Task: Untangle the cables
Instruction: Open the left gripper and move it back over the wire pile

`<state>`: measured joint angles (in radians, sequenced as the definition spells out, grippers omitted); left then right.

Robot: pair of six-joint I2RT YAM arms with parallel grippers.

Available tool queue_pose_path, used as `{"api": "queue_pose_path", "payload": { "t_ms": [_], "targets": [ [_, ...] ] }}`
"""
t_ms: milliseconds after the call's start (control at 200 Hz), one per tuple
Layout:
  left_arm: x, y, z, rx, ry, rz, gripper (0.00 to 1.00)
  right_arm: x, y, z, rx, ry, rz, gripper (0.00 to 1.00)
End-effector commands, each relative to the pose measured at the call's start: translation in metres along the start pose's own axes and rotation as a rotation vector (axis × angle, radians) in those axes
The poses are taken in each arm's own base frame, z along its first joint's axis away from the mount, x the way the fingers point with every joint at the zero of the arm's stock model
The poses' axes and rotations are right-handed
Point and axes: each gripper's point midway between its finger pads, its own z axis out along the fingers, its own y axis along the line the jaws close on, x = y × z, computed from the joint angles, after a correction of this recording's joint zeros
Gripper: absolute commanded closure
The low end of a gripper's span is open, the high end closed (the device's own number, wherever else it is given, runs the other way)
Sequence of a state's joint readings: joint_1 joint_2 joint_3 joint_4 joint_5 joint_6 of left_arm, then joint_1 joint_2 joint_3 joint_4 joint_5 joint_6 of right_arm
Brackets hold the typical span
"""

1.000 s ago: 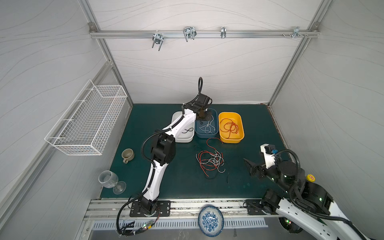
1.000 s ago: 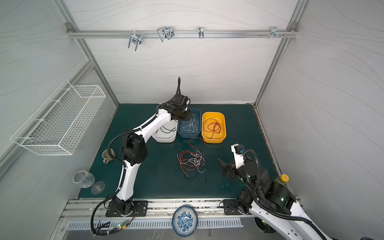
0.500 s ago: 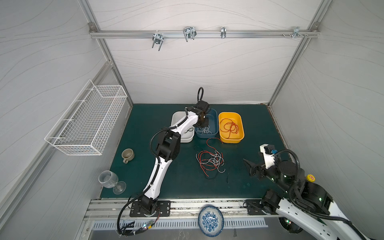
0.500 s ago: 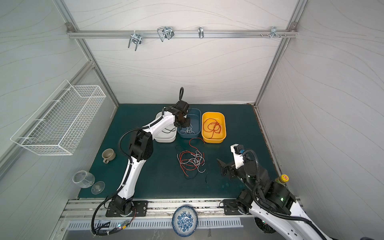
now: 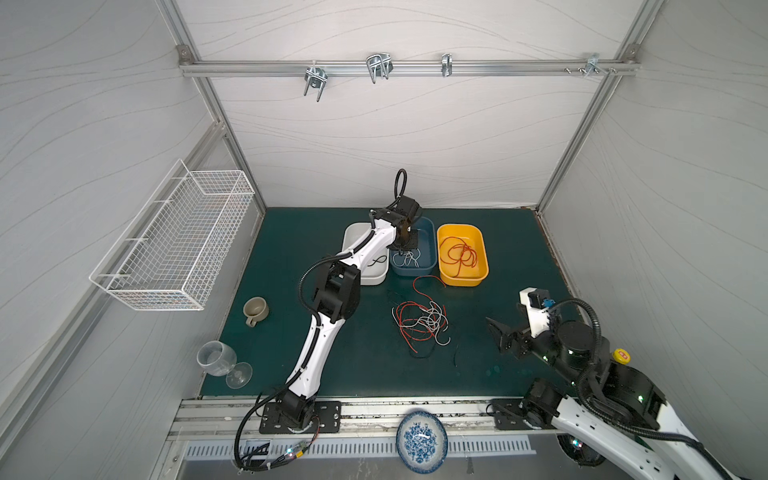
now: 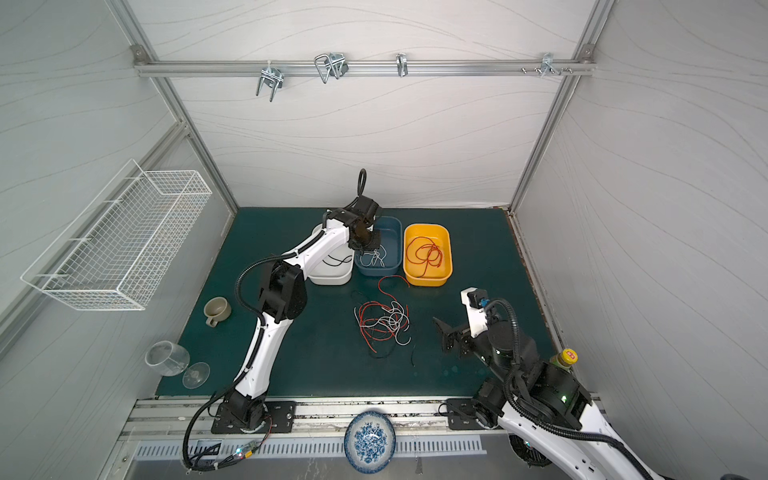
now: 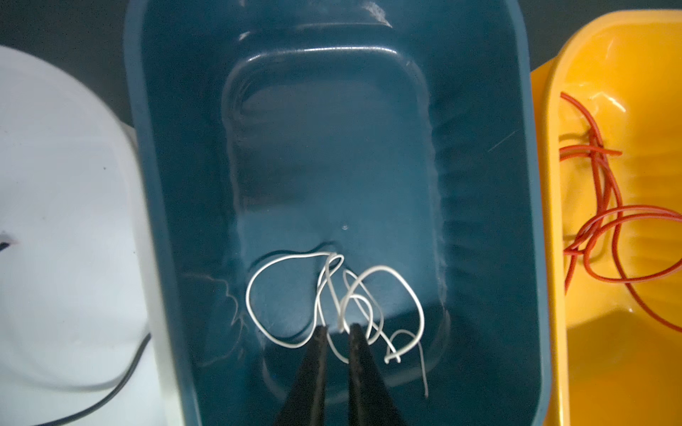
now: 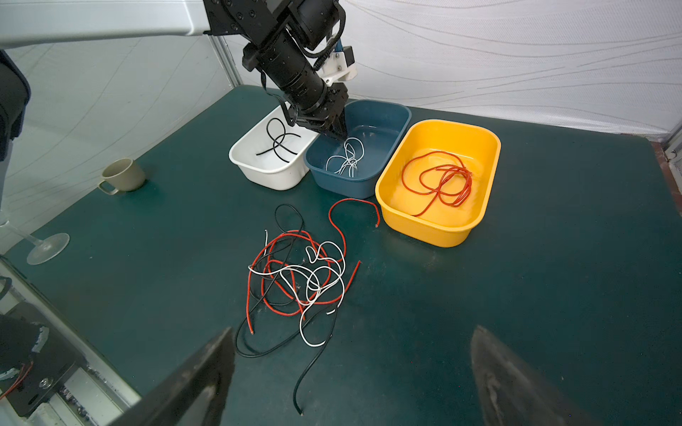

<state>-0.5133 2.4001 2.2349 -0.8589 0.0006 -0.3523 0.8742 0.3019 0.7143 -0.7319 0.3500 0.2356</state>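
Mat (image 5: 519,257): one dark green sheet covering the table.
Wire basket (image 5: 174,245): one, white, hung on the left wall.
Left arm (image 5: 316,353): stretched to the far middle, with its wrist lower over the trays than a second ago.
Right arm (image 5: 582,345): at the near right, in the same posture as a second ago.
Trays: three side by side at the far edge, namely white tray (image 8: 273,177), blue tray (image 8: 345,186) and yellow tray (image 8: 435,228).
Cable pile (image 5: 422,322): one tangle of red, white and black strands. It lies on bare mat in front of the blue tray and looks as it did a second ago. The strand count cannot be told.
Red cables (image 8: 448,169): coiled inside the yellow tray.
White cables (image 7: 380,267): looped on the floor of the blue tray.
Black cable (image 8: 278,142): curled in the white tray.
Plate (image 5: 422,440): one, blue-patterned, on the front rail.
Wine glass (image 5: 216,359): one, clear, at the mat's near left corner.
Cup (image 5: 254,309): one, tan, just beyond the glass.
Left gripper (image 7: 337,332): tips down inside the blue tray, jaws parted by a narrow gap. A white strand runs loosely through the gap and is not pinched.
Right gripper (image 8: 352,332): jaws spread wide with nothing between them, over bare mat near the pile.
Bottle or jar: one, with a yellow cap bearing a red mark, beside the right arm. Its marking is too small to read.
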Motion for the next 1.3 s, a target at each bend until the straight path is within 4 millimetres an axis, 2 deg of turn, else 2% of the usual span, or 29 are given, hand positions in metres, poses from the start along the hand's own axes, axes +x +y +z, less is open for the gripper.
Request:
{"api": "queue_pose_path", "payload": {
  "t_ms": [0,135,200,405,470,590,795,835,970,1150,1260,1290],
  "targets": [
    [-0.013,-0.009,-0.013,0.027,-0.033,-0.005,0.78,-0.002,0.002,0.003,-0.008,-0.011,-0.008,0.01],
    [-0.017,-0.012,-0.022,0.035,-0.039,-0.002,0.70,-0.002,0.002,0.002,-0.007,-0.010,-0.004,0.01],
    [-0.021,-0.013,-0.033,0.041,-0.053,0.001,0.67,-0.002,0.002,0.003,-0.007,-0.008,-0.004,0.01],
    [-0.031,-0.014,-0.084,0.050,-0.117,0.007,0.54,0.003,0.002,0.006,-0.004,0.016,0.020,0.01],
    [-0.030,-0.013,-0.101,0.055,-0.136,0.004,0.49,0.004,0.004,0.007,-0.013,0.026,0.019,0.01],
    [-0.022,-0.011,-0.133,0.075,-0.165,-0.010,0.45,0.005,0.006,0.009,-0.025,0.032,0.020,0.01],
    [0.011,-0.001,-0.183,0.115,-0.209,-0.038,0.35,0.007,0.007,0.011,-0.027,0.035,0.026,0.01],
    [0.024,0.005,-0.185,0.108,-0.199,-0.037,0.33,0.008,0.008,0.011,-0.031,0.037,0.025,0.01],
    [0.057,0.021,-0.215,0.100,-0.222,-0.029,0.28,0.011,0.012,0.015,-0.054,0.051,0.010,0.01],
    [0.110,0.045,-0.246,0.082,-0.251,-0.003,0.25,0.018,0.011,0.024,-0.023,0.114,0.022,0.01],
    [0.146,0.070,-0.260,0.035,-0.275,-0.002,0.22,0.020,0.011,0.030,-0.012,0.142,0.026,0.01],
    [0.156,0.078,-0.263,0.019,-0.282,-0.003,0.18,0.021,0.013,0.032,-0.019,0.146,0.022,0.01]
  ]
}}
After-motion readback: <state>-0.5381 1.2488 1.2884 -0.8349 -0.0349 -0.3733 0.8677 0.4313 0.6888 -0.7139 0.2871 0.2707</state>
